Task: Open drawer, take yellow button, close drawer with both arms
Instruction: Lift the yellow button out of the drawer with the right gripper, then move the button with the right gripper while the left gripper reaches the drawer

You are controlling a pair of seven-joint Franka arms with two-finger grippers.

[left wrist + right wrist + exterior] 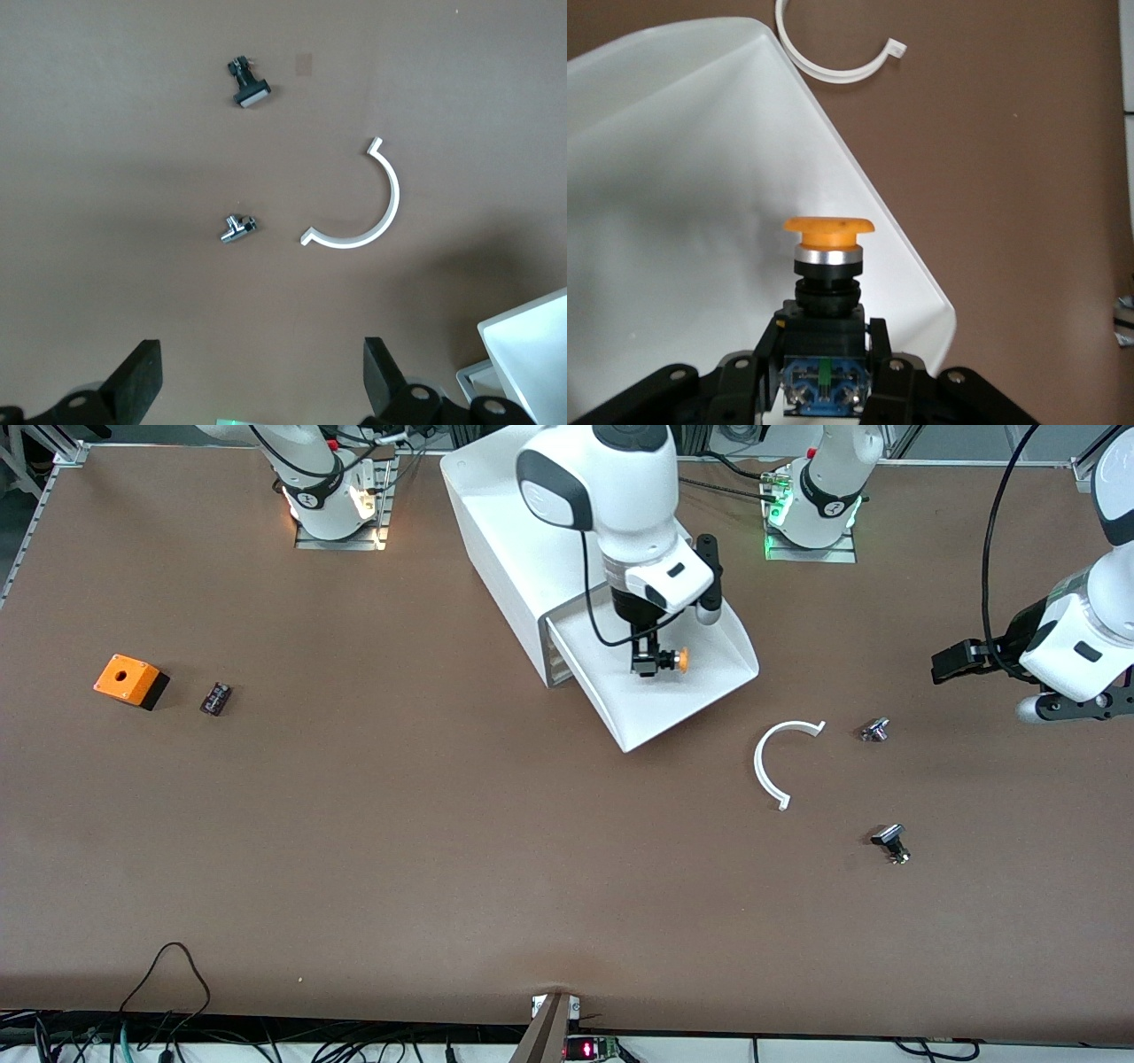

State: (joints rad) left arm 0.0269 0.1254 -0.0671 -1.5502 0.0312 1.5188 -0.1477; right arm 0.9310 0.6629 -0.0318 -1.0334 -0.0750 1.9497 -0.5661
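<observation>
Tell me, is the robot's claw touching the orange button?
Touching. The right wrist view shows the right gripper with both fingers pressed against the button's black-and-blue body, over the open drawer.

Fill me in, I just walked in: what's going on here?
The top drawer of the white cabinet is pulled open. The right gripper is shut on the orange-capped button over the drawer. The left gripper waits open above the table, over a white curved piece and small metal parts.
</observation>
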